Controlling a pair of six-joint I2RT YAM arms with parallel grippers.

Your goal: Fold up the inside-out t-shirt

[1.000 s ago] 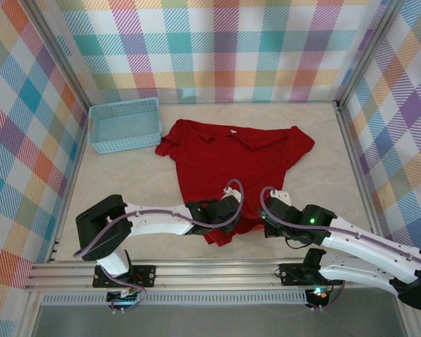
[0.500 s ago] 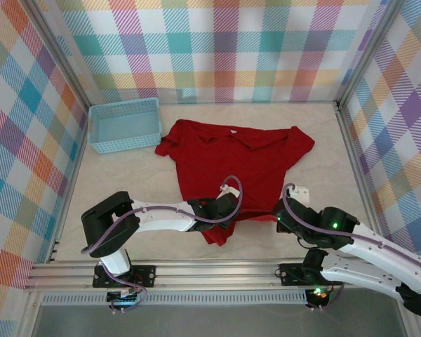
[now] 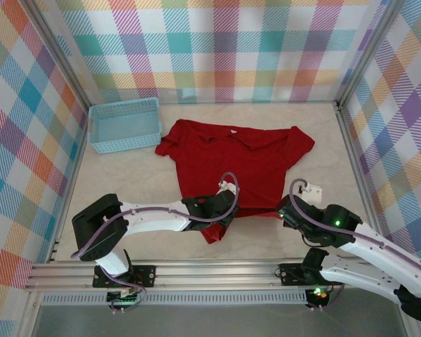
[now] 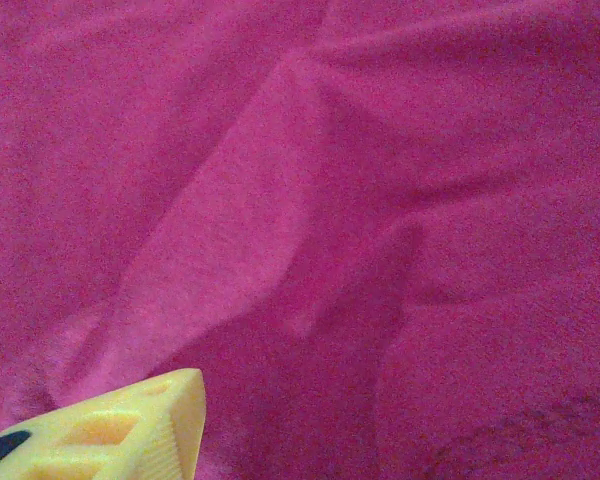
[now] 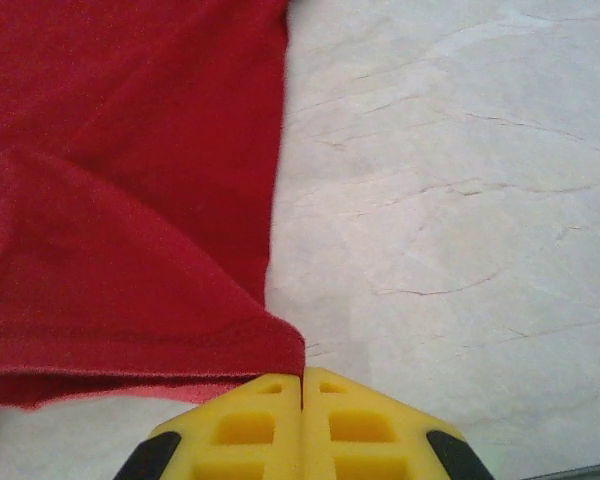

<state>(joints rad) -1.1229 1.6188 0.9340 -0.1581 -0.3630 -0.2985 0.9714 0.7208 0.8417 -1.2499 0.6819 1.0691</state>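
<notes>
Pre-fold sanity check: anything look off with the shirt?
Yes. The t-shirt isn't lying flat: its near hem is bunched at the left gripper, and a crumpled flap pokes out toward the arm bases.

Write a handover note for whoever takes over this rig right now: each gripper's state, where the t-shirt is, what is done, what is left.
Left gripper: low over the lower part of the t-shirt; part open.
Right gripper: fingers shut, apparently pinching the hem's right corner.
T-shirt: spread on the table, collar far, hem near and bunched by the left gripper. Basket at far left, beside its left sleeve.
Done: no fold visible.
Left: flatten the hem, then fold.
</notes>
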